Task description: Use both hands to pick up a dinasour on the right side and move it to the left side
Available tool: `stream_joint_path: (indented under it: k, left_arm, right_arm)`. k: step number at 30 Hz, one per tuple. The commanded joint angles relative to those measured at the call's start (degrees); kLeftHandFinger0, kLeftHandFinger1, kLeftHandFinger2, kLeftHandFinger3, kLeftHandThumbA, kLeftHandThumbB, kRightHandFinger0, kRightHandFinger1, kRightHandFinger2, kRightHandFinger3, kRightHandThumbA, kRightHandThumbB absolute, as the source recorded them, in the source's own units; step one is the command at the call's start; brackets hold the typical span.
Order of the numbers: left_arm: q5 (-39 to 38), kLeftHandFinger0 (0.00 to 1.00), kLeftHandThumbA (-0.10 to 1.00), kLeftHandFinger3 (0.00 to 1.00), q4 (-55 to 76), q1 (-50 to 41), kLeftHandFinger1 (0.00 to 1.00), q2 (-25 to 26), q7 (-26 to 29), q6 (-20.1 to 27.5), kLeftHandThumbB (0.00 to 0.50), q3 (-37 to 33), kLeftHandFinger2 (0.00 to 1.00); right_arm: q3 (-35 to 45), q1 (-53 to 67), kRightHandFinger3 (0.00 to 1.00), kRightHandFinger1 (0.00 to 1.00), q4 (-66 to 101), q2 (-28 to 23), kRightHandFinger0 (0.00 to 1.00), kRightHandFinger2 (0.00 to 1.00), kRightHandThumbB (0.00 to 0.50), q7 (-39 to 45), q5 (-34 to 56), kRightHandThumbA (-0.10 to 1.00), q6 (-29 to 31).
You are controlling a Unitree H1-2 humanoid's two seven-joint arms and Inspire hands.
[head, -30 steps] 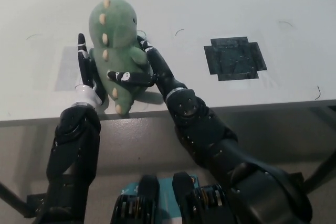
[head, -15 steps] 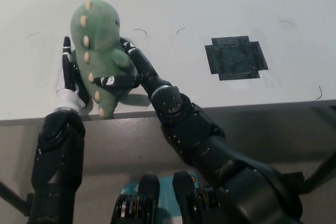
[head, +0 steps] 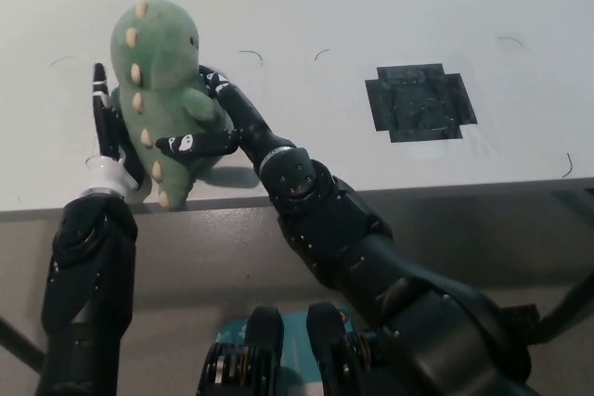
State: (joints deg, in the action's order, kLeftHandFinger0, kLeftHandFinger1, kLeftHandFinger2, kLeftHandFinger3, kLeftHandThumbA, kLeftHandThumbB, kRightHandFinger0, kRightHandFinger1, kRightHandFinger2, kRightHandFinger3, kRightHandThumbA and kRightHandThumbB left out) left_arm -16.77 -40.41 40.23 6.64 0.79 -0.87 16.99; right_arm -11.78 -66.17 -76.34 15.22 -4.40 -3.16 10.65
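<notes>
We squeeze the green plush dinosaur (head: 158, 90) between left hand (head: 104, 127) and right hand (head: 218, 122), so neither side slips.

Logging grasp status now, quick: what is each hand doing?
Left hand: open on the dinosaur, pressing its left side.
Right hand: open on the dinosaur, wrapped around its right side.
</notes>
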Motion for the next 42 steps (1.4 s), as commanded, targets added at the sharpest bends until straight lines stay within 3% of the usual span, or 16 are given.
stream_joint_path:
  k: [1,6,8,10,11,12,13,15,20,21,25,28,30,31,33,42]
  left_arm:
    - [0.12,1.00,0.83,1.00,0.88,4.38,1.00,0.03,-0.22,0.19,0.080,-1.03,1.00]
    - [0.42,1.00,0.83,1.00,0.90,4.25,1.00,0.28,-0.80,-0.23,0.166,-1.64,1.00]
    - [1.99,1.00,0.99,1.00,0.57,4.16,1.00,1.08,-1.94,0.28,0.174,-3.32,1.00]
    - [1.85,1.00,1.00,1.00,0.92,3.94,1.00,1.94,-2.05,0.06,0.161,-3.43,1.00]
    - [1.40,1.00,1.00,1.00,1.40,3.71,1.00,2.09,-2.37,-0.74,0.176,-3.41,1.00]
    - [1.13,1.00,1.00,1.00,2.62,2.96,1.00,2.69,-2.47,-1.74,0.202,-3.33,1.00]
    - [1.09,1.00,1.00,1.00,3.49,2.43,1.00,3.03,-2.29,-2.36,0.213,-3.27,1.00]
    - [-1.00,1.00,1.00,1.00,4.98,1.31,1.00,3.99,-4.01,-3.42,0.216,-2.29,1.00]
    - [-1.65,1.00,1.00,1.00,9.23,-1.15,1.00,7.18,-7.86,-4.45,0.267,-2.96,1.00]
    - [-1.98,1.00,1.00,1.00,10.52,-1.90,1.00,8.30,-8.66,-4.96,0.241,-2.82,1.00]
    - [-3.52,1.00,1.00,1.00,14.58,-4.92,1.00,11.74,-9.28,-6.55,0.187,-0.80,1.00]
    - [-4.15,1.00,1.00,1.00,17.34,-7.10,1.00,12.86,-10.02,-7.06,0.237,-0.27,1.00]
    - [-4.06,1.00,1.00,1.00,18.69,-8.12,1.00,13.36,-10.09,-6.63,0.239,-0.19,1.00]
    - [-3.99,1.00,1.00,1.00,19.19,-8.66,1.00,13.90,-10.17,-6.09,0.218,-0.06,1.00]
    - [-4.87,1.00,1.00,1.00,21.05,-10.12,1.00,14.29,-10.77,-6.28,0.232,0.36,1.00]
    - [-5.46,1.00,1.00,1.00,29.54,-14.71,1.00,14.08,-10.42,-6.15,0.242,0.78,1.00]
  right_arm:
    - [0.27,-3.33,1.00,1.00,0.56,2.82,1.00,1.00,0.098,3.58,-0.49,1.00,1.06]
    - [0.57,-2.47,1.00,1.00,1.36,2.42,1.00,1.00,0.103,2.87,-0.50,1.00,2.49]
    - [0.39,-2.02,1.00,1.00,2.35,1.63,1.00,1.00,0.150,2.68,-0.86,1.00,3.19]
    - [0.91,-2.03,1.00,1.00,2.87,1.48,1.00,1.00,0.169,2.27,-0.39,1.00,4.87]
    - [1.10,-1.96,1.00,1.00,3.27,1.06,1.00,1.00,0.233,2.24,-0.26,1.00,4.78]
    - [1.25,-1.94,1.00,1.00,4.06,0.65,1.00,1.00,0.248,2.52,-0.17,1.00,4.70]
    - [1.32,-1.86,1.00,1.00,5.26,-0.22,1.00,1.00,0.253,3.15,-0.11,1.00,4.67]
    - [0.72,-1.43,1.00,1.00,7.80,-1.65,1.00,1.00,0.167,2.77,-1.06,1.00,6.12]
    - [0.73,-0.57,1.00,1.00,12.86,-5.20,1.00,1.00,0.273,5.09,-0.99,1.00,6.79]
    - [1.19,0.26,1.00,1.00,15.20,-6.35,1.00,1.00,0.268,5.86,-0.41,1.00,6.49]
    - [2.47,3.86,1.00,1.00,24.91,-10.63,1.00,1.00,0.158,8.46,1.07,1.00,3.78]
    - [2.76,6.73,1.00,1.00,30.54,-12.63,1.00,1.00,0.156,9.06,1.03,1.00,2.67]
    - [2.69,8.37,1.00,1.00,34.20,-13.99,1.00,1.00,0.159,9.53,0.75,1.00,0.98]
    - [2.67,9.37,1.00,1.00,36.34,-14.68,1.00,1.00,0.137,10.08,0.85,1.00,0.42]
    - [3.04,11.76,1.00,1.00,39.78,-15.87,1.00,1.00,0.105,11.17,1.87,1.00,0.33]
    - [3.30,17.17,1.00,1.00,50.73,-17.49,1.00,1.00,0.103,12.94,1.94,1.00,-2.13]
